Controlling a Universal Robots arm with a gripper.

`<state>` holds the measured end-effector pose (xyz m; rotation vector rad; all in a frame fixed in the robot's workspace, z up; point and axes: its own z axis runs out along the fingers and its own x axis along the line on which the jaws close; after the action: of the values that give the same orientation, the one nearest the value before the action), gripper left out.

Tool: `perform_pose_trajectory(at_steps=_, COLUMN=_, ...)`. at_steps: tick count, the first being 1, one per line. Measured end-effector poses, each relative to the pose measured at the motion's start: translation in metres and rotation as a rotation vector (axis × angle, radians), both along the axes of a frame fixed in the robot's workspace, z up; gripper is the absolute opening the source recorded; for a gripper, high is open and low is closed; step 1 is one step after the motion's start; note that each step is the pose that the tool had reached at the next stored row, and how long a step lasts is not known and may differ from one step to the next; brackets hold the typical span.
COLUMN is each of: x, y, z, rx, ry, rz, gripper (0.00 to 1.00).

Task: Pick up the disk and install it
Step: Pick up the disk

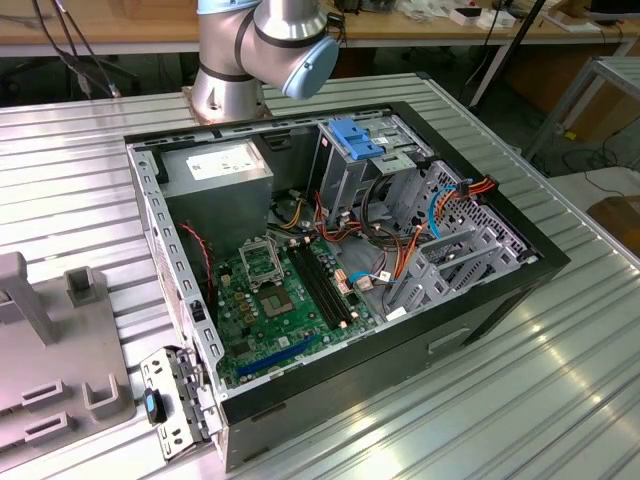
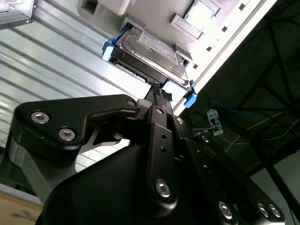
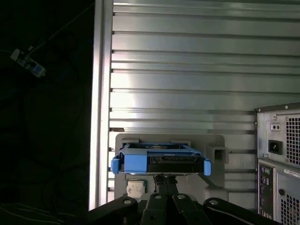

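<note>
Ribbed metal table (image 1: 500, 420) is carrying an open computer case (image 1: 480, 320) in the middle of the exterior view, side panel off. The motherboard (image 1: 280, 300) is lying on the case floor and the power supply (image 1: 215, 165) is sitting in the upper left corner of the case. A blue bracket (image 1: 355, 135) is sitting on top of the upright drive cage (image 1: 345, 180). The arm base (image 1: 240, 50) is standing at the upper middle of the frame, behind the case. A grey fixture (image 1: 50, 370) is lying at the exterior view's left.

In the second wrist view the disk (image 2: 150, 49), dark and framed in blue, is standing upright in a pale grey holder (image 2: 154, 14) over the ribbed table. The gripper (image 2: 158, 93) is reaching right up to the disk's near edge, tip touching or just beside it. The claw is shut and is not gripping the disk.

In the first wrist view the disk (image 3: 159, 161) is standing upright in the grey holder (image 3: 206, 185), close to the table edge. The gripper (image 3: 161, 178) is sitting just beside its near side, and the back of the case (image 3: 281, 159) is showing well apart from it
</note>
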<state>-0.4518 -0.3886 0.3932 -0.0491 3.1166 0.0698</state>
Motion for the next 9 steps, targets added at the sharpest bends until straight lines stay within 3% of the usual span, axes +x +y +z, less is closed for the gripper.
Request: perform_pose_trajectory(at_steps=9, x=0.0000, y=0.0000, z=0.0000, rx=0.0000, ry=0.0000, rz=0.123, gripper=0.11)
